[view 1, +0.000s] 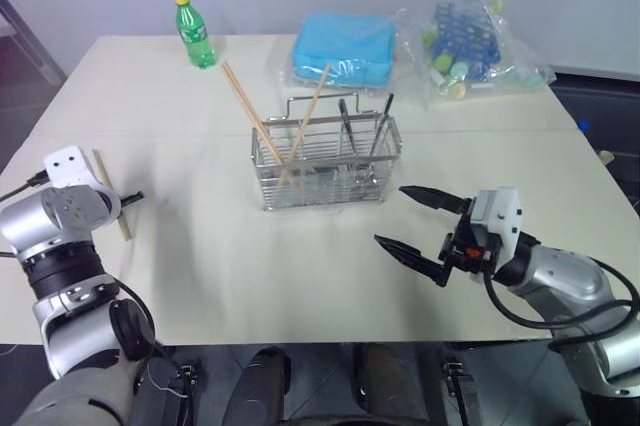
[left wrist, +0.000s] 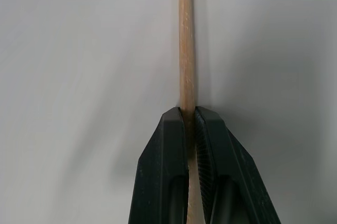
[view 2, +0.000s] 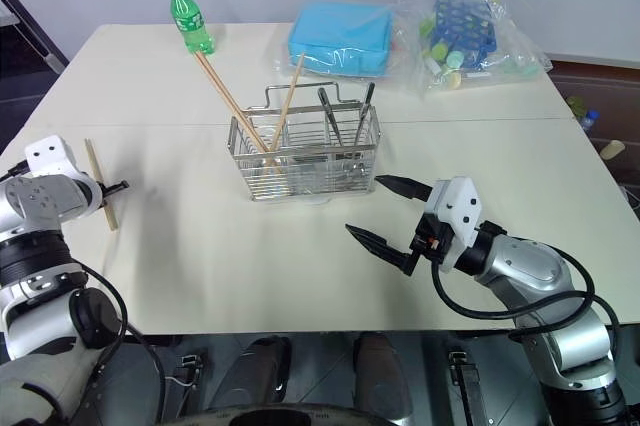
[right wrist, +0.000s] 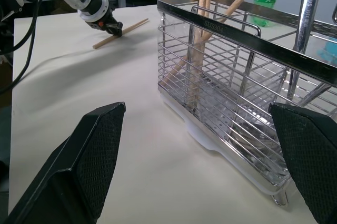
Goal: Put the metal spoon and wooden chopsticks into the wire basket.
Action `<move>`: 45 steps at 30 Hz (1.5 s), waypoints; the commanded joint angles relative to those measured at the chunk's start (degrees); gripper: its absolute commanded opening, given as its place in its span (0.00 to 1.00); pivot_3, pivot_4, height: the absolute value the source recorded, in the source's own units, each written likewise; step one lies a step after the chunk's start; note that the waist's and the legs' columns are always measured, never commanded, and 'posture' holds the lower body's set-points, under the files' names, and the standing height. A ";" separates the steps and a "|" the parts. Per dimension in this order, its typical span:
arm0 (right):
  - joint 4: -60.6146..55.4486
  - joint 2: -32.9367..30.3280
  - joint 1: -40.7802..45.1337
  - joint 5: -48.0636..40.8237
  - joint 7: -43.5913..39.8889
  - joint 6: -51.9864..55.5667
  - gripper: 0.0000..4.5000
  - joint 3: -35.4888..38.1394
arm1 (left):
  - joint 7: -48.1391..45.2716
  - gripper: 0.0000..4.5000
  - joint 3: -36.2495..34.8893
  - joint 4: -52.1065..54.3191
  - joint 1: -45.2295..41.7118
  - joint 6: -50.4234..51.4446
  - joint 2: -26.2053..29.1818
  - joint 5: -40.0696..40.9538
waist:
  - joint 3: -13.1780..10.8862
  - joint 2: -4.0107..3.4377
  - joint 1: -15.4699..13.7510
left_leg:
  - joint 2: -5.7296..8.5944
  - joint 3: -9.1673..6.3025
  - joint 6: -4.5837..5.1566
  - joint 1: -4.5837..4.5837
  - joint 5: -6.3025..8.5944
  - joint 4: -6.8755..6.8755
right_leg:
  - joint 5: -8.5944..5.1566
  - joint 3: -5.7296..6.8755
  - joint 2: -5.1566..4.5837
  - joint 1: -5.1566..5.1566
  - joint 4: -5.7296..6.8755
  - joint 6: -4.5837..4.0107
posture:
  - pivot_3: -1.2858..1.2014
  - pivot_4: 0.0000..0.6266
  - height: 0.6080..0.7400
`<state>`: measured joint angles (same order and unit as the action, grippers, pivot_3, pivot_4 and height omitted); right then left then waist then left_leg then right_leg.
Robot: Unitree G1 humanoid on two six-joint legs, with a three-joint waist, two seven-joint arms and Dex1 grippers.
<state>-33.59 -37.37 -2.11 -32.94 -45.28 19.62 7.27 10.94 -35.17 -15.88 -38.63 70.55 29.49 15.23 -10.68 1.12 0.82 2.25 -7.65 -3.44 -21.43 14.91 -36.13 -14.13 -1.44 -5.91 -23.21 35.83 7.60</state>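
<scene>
The left gripper [left wrist: 189, 124] has its two black fingers pinched flat against a thin, straight, light-brown wooden chopstick [view 1: 111, 195], which lies on the cream table [view 1: 300, 266] at the robot's left, well apart from the rectangular chrome wire basket [view 1: 325, 161]. The hold sits near the middle of the stick, which looks a sound place: the chopstick is light and stiff, but round and smooth, so it could swivel or slide between the pads when tilted upright. The right gripper [view 1: 420, 231] hangs spread wide and empty just in front of the basket. Three more wooden chopsticks [view 1: 250, 111] already lean in the basket's left compartment, and dark-handled metal utensils [view 1: 365, 126] stand in its right side; whether one is the spoon cannot be told.
</scene>
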 commanded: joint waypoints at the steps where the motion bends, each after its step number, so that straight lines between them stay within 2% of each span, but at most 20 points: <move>1: -0.82 -0.02 0.68 -0.79 -0.07 -0.30 1.00 0.88 | -1.72 0.01 0.51 0.59 -0.87 -3.41 1.67 -0.44 | 0.00 0.00 0.01 | 0.00 0.00 0.00 0.00 0.00 0.00 | 0.00 0.00 0.00 0.00 0.00 0.00 | 0.52 0.24 1.00; 7: -2.34 0.05 -0.68 -2.00 0.17 0.31 1.00 1.66 | -9.88 0.01 4.76 5.94 -4.87 -12.10 2.25 2.32 | -0.02 0.13 -0.34 | 0.00 -0.01 -0.05 -0.06 -0.02 -0.01 | 0.00 0.01 -0.01 -0.02 -0.01 -0.01 | 0.52 0.24 1.00; 11: -4.36 -0.05 -2.49 -2.65 0.56 0.40 1.00 2.46 | -19.69 0.01 6.50 8.03 -8.71 -25.50 3.96 4.76 | -0.03 0.18 -0.17 | 0.00 -0.01 -0.07 -0.09 -0.02 0.01 | 0.00 0.00 -0.02 -0.03 -0.05 -0.01 | 0.52 0.24 1.00; 14: -5.62 0.38 -3.62 -2.32 0.91 -0.67 1.00 3.07 | -28.62 0.01 7.64 9.78 -10.54 -38.90 2.77 7.30 | -0.03 0.18 -0.02 | 0.00 0.01 -0.08 -0.07 -0.03 0.02 | 0.01 0.00 -0.02 -0.05 -0.05 -0.03 | 0.52 0.24 1.00; 17: -6.79 0.32 -4.57 -1.18 0.97 -2.08 1.00 3.26 | -33.12 0.01 7.85 9.57 -13.40 -46.20 0.41 10.63 | -0.02 0.17 -0.21 | -0.01 0.02 -0.08 -0.07 -0.03 0.03 | 0.01 0.00 -0.02 -0.04 -0.05 -0.03 | 0.52 0.24 1.00; 23: -8.95 0.01 -6.91 2.63 1.08 -5.41 1.00 2.83 | -40.53 0.01 8.95 8.95 -18.06 -46.61 -4.42 20.41 | -0.03 0.19 -0.01 | 0.00 0.03 -0.07 -0.08 -0.02 -0.02 | 0.02 0.00 -0.02 0.01 -0.09 -0.02 | 0.52 0.24 1.00; 29: -8.32 1.29 -9.06 6.14 2.33 -8.42 1.00 2.17 | -45.26 0.01 12.73 15.71 -15.24 -38.65 -8.01 30.48 | -0.04 0.21 0.21 | 0.00 0.03 -0.06 -0.07 -0.02 -0.05 | 0.02 0.00 -0.01 0.02 -0.05 -0.02 | 0.52 0.24 1.00; 36: -6.91 2.68 -7.31 6.99 3.74 -8.65 1.00 1.05 | -43.92 0.01 19.19 19.38 -7.42 -37.98 -10.40 28.12 | -0.03 0.19 0.07 | 0.00 0.02 -0.05 0.02 -0.03 -0.08 | 0.01 -0.03 0.01 0.04 0.09 -0.03 | 0.52 0.24 1.00; 45: -4.63 3.05 -4.89 7.39 3.56 -9.04 1.00 0.11 | -43.16 0.01 21.77 23.81 0.14 -37.90 -9.81 27.40 | -0.03 0.19 -0.06 | 0.00 0.02 -0.05 0.00 -0.03 -0.05 | 0.00 -0.03 0.01 0.02 0.07 -0.05 | 0.52 0.24 1.00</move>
<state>-37.67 -34.76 -7.80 -25.44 -41.88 11.87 7.19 -32.40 -13.79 5.49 -38.61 33.25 19.50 42.92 -10.72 1.30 0.76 2.24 -7.63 -3.49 -21.43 14.88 -36.20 -14.13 -1.48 -5.91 -23.19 35.90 7.55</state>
